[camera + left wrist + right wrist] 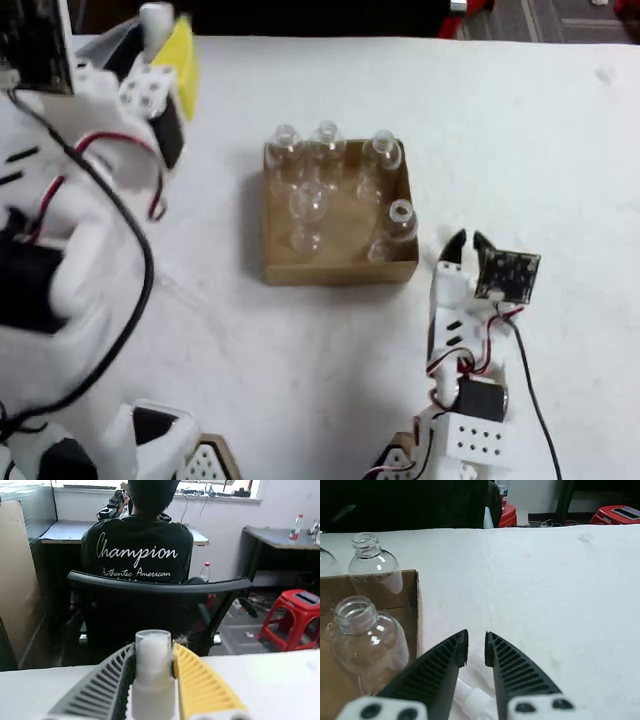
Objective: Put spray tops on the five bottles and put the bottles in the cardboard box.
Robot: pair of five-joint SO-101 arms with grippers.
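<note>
Several clear, capless bottles [308, 205] stand inside the cardboard box [340, 270] at the table's middle. My left gripper [152, 662] is raised over the far left of the table, its grey and yellow fingers shut on a white spray top [151, 672]; the high view shows that spray top [156, 20] near the table's back edge. My right gripper [468, 242] sits low beside the box's front right corner, its black fingers slightly open with nothing between them. Under them lies another white spray top [470, 696] on the table. Two bottles [365, 635] in the box show beside it.
White cloth covers the table [520, 130], with free room right of the box and in front of it. A person in a black office chair [150, 590] sits behind the table's far edge. A red stool [295, 615] stands on the floor beyond.
</note>
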